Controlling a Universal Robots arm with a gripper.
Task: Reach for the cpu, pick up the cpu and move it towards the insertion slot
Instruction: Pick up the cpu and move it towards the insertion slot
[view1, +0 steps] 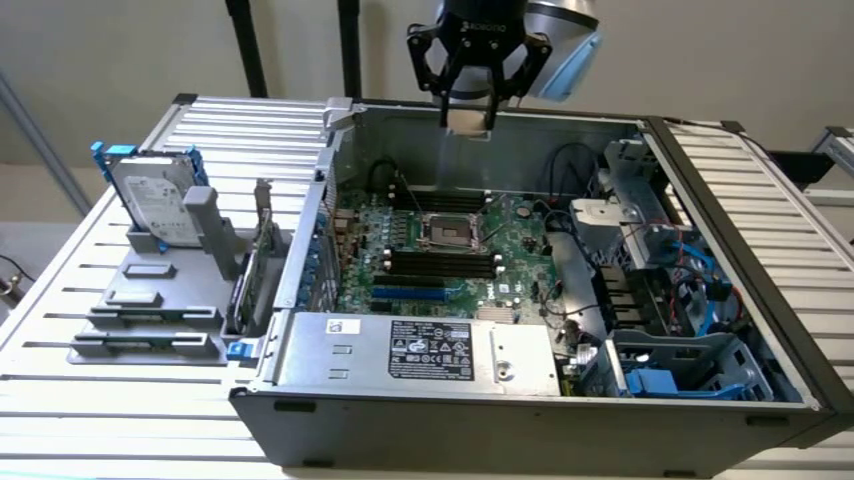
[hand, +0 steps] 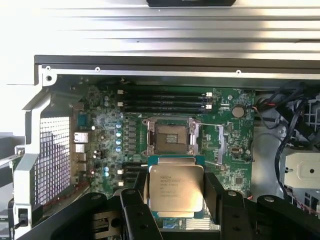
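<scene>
One cpu (hand: 176, 187) is pinched flat between the two black jaws of the single gripper (view1: 471, 118), its printed silver face toward the wrist camera, hanging above the open case (view1: 534, 400) and apart from the one slot (view1: 447, 231). The slot sits open on the green board (hand: 235, 137), with black memory slots (hand: 162, 100) on two sides of it. The case lies on a ribbed metal worktop (view1: 80, 400) before a pale wall (view1: 747, 50), and one blue-framed drive (view1: 154, 200) stands upright on a grey rack at the exterior view's left.
</scene>
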